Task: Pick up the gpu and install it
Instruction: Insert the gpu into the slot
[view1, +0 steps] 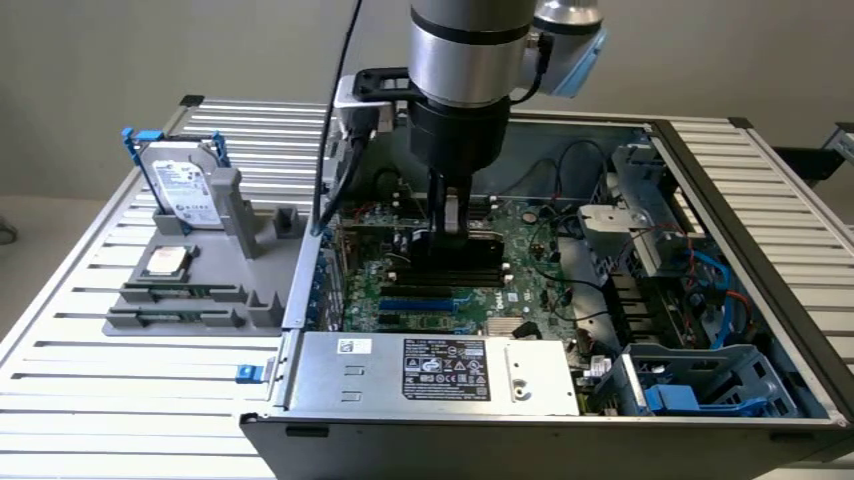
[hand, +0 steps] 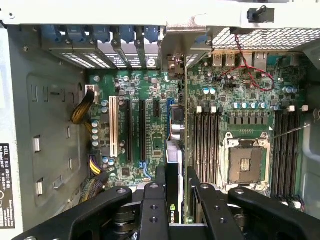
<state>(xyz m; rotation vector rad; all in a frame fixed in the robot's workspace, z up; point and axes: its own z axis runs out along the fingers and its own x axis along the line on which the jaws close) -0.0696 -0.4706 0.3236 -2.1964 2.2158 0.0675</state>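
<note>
Installing: gpu (hand: 174, 155) held edge-on over motherboard (hand: 240, 100) slots (hand: 142, 131).
Pincer (hand: 176, 175): clenched on gpu.
Needs: edge aligned with slots.

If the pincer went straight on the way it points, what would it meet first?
Likely the expansion slots of the motherboard: the pincer grips the gpu edge-on over them, so the card's edge would touch first. The remaining gap is unclear.

Soft, even light falls from above. The pale table (view1: 67, 400) slats gleam, and the case (view1: 534, 450) interior lies in shadow. In the wrist view the case rim is washed out white, the gripper (hand: 176, 176) is dark, and the gpu (hand: 173, 155) glints.
</note>
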